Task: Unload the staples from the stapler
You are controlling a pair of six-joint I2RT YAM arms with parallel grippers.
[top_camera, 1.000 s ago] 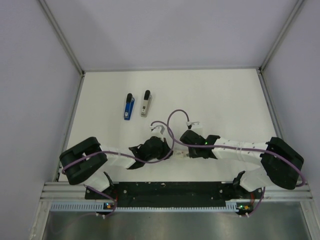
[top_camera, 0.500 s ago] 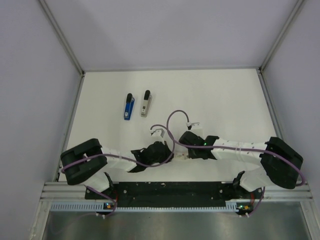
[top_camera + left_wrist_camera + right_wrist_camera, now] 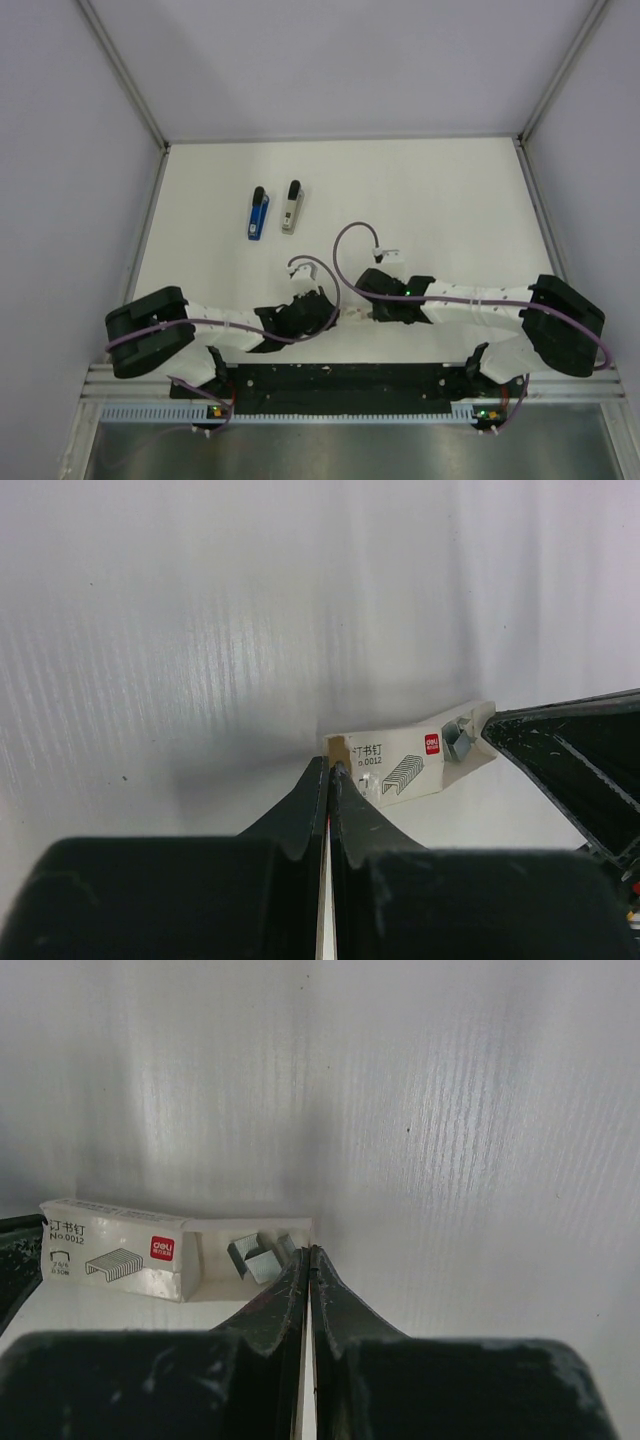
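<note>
Two staplers lie at the back left of the table, one blue [image 3: 258, 214] and one grey [image 3: 291, 207], far from both grippers. A small white staple box [image 3: 400, 765] lies on the table between the grippers near the front. Its inner tray [image 3: 262, 1232] is slid out and holds loose staple strips [image 3: 255, 1257]. My left gripper [image 3: 331, 768] is shut on the box's sleeve end [image 3: 115, 1250]. My right gripper [image 3: 308, 1252] is shut on the tray's end wall. In the top view the left gripper [image 3: 328, 311] and right gripper [image 3: 372, 311] face each other with the box [image 3: 352, 314] between them.
The white table [image 3: 430, 200] is walled on three sides, with metal posts at the back corners. Purple cables [image 3: 345, 240] loop above both wrists. A black rail [image 3: 340, 380] runs along the near edge, between the arm bases.
Both grippers and the staple box have shifted a little toward the near edge. The left arm's elbow has swung out left. The staplers have not moved.
</note>
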